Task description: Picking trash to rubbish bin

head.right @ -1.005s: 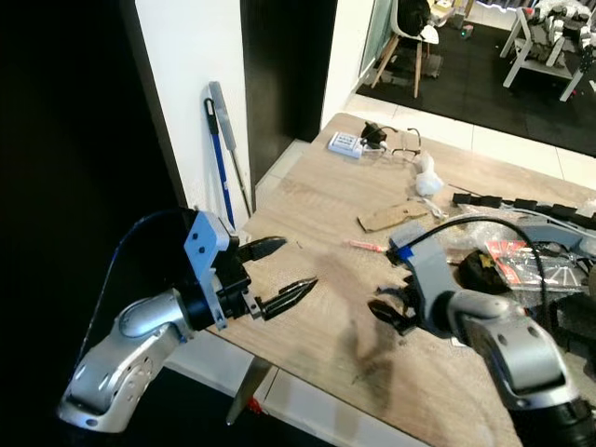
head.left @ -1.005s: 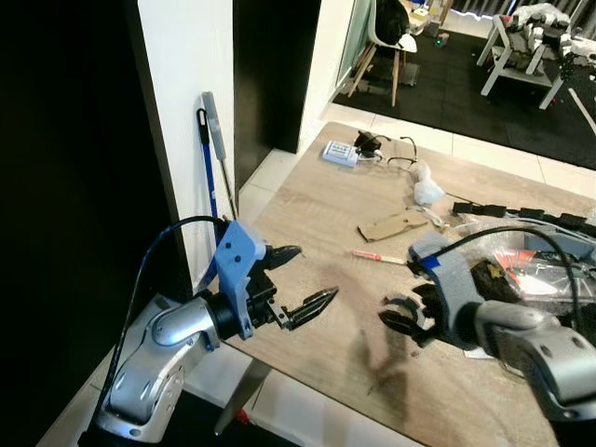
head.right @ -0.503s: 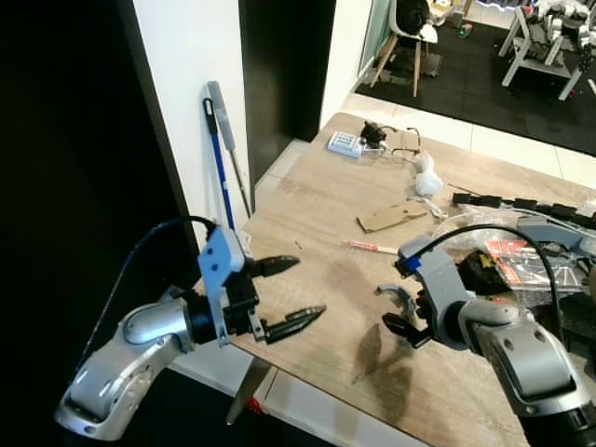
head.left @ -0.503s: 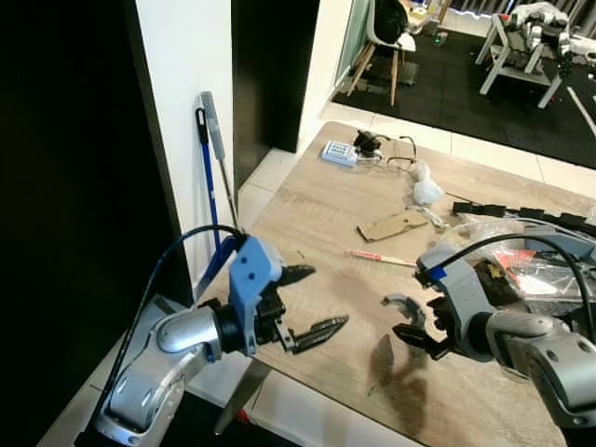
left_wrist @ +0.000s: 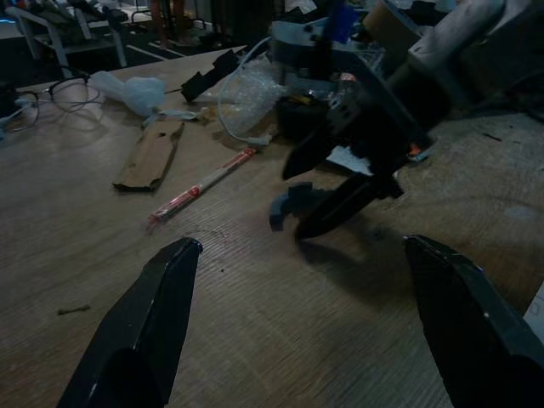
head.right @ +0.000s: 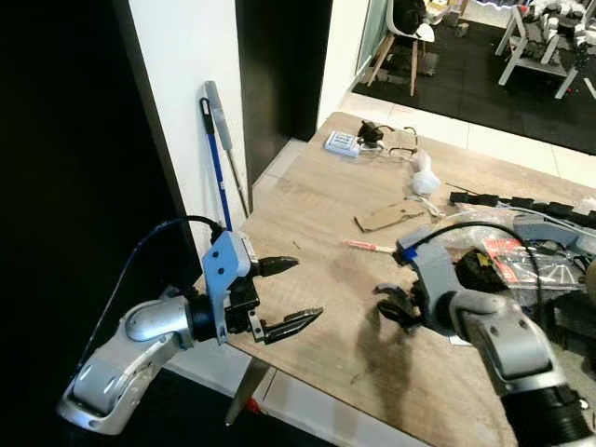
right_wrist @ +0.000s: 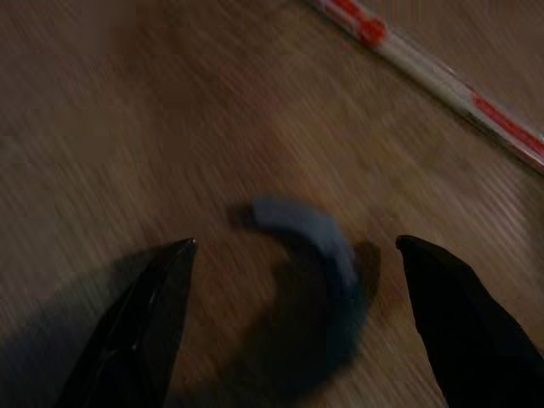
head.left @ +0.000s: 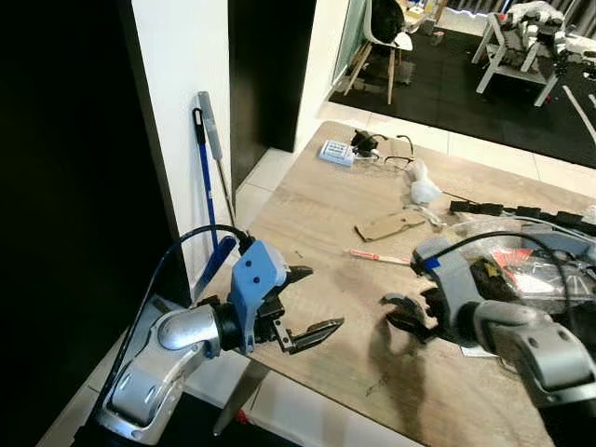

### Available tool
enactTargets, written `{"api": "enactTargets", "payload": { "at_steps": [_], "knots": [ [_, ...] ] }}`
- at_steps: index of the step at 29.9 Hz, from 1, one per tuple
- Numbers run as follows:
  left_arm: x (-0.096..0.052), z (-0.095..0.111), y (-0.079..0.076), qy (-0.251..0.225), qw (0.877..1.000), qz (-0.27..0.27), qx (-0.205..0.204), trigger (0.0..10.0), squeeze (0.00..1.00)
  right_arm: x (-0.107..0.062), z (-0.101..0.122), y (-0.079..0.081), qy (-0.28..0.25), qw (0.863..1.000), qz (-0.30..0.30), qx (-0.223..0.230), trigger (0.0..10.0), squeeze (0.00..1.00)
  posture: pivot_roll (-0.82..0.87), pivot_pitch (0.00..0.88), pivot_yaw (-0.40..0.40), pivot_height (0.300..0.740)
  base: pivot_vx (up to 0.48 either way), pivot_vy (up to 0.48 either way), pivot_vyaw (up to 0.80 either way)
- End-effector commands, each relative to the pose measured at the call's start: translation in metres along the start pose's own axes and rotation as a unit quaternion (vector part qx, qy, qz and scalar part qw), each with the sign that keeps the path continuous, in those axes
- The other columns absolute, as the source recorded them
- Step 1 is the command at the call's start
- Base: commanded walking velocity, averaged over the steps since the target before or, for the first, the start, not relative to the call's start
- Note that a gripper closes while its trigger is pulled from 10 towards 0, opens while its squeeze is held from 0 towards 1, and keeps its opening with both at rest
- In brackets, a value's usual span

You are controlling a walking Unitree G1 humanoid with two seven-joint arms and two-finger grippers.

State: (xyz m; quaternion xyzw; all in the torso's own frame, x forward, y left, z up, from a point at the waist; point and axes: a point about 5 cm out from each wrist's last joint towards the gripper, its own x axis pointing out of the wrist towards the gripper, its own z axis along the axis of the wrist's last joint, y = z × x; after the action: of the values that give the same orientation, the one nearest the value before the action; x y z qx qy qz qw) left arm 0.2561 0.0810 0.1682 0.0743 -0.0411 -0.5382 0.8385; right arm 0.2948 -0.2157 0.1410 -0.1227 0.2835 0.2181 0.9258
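A small grey-blue curved scrap [right_wrist: 304,236] lies on the wooden table [head.left: 326,200], close to the front edge. My right gripper [head.left: 403,314] hovers just over it, open, one finger on each side of the scrap and neither touching it. The left wrist view shows the same scrap [left_wrist: 289,204] at the tips of the right gripper's fingers [left_wrist: 340,200]. My left gripper [head.left: 312,303] is open and empty, raised over the table's front-left edge and pointing toward the right gripper.
Farther back on the table lie a red-and-white stick [head.left: 377,256], a cardboard piece [head.left: 391,224], a white crumpled wad [head.left: 426,191], glasses [head.left: 400,147] and a clear plastic bag [head.left: 526,265] at the right. A mop [head.left: 207,158] leans on the wall at left.
My right gripper has shifted slightly over the grey scrap and stayed open. The left gripper drifted a little to the right along the table edge.
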Motion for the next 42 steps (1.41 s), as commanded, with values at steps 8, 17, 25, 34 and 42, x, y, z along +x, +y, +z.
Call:
{"api": "enactTargets", "payload": {
  "at_steps": [8, 17, 25, 34, 42],
  "knots": [
    [-0.002, -0.006, -0.001, 0.012, 1.0, -0.006, 0.006, 10.0, 0.0, 0.01, -0.01, 0.008, 0.008, 0.999, 0.027, 0.027, 10.0, 0.0, -0.03, 0.099, -0.047, 0.74, 0.0, 0.0, 0.0],
    [-0.004, -0.006, -0.001, 0.015, 1.0, -0.012, 0.005, 10.0, 0.0, 0.012, -0.017, 0.009, 0.023, 0.998, 0.035, 0.05, 0.0, 0.0, -0.03, 0.085, -0.045, 0.74, 0.0, 0.0, 0.0],
    [-0.007, -0.007, -0.004, 0.02, 1.0, -0.02, 0.002, 10.0, 0.0, 0.01, -0.028, 0.011, 0.044, 0.997, 0.036, 0.058, 0.0, 0.0, -0.02, 0.068, -0.045, 0.74, 0.0, 0.0, 0.0],
    [-0.009, -0.005, 0.002, 0.022, 1.0, -0.013, 0.009, 10.0, 0.0, 0.014, -0.017, 0.003, 0.014, 0.998, 0.018, 0.064, 0.0, 0.0, -0.01, 0.062, -0.04, 0.74, 0.0, 0.0, 0.0],
    [-0.013, -0.002, 0.008, 0.027, 0.999, -0.01, 0.015, 10.0, 0.0, -0.003, 0.004, -0.007, -0.03, 0.998, -0.003, 0.063, 0.0, 0.0, -0.01, 0.079, -0.025, 0.74, 0.0, 0.0, 0.0]
  ]
}}
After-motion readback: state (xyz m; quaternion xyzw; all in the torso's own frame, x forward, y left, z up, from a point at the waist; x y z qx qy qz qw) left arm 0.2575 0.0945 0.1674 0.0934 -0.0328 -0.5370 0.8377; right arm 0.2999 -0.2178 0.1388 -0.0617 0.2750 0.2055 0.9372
